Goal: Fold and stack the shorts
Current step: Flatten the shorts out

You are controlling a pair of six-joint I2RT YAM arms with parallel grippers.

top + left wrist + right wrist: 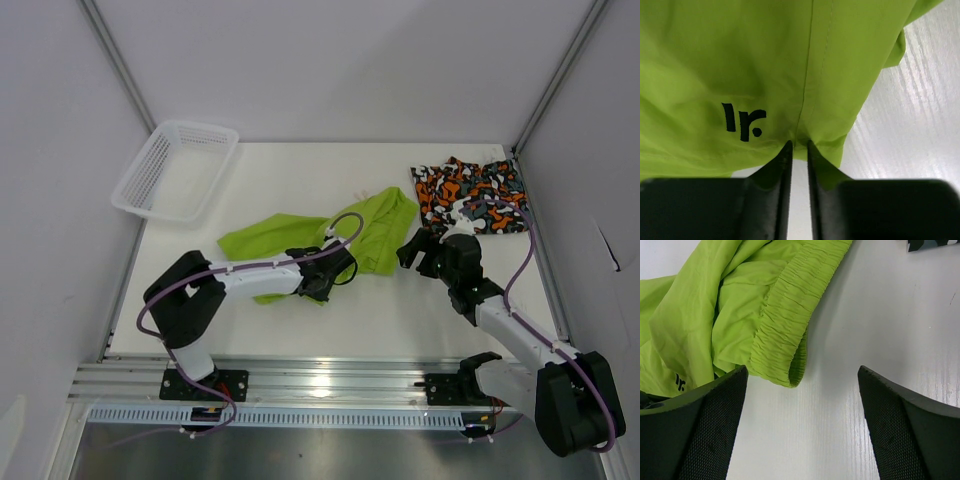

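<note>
Left wrist | grabbing green shorts (740, 60) hem | left gripper (799, 146) almost pinched, hold unsure | right gripper (802, 369) wide apart | next: fold over

Green shorts (380, 225) and basket (175, 170) obstruct the table (400, 320); its near-middle offers passage.

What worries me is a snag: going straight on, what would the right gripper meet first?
Probably the green shorts, their elastic waistband just ahead of its open fingers, though the table may come first.
</note>
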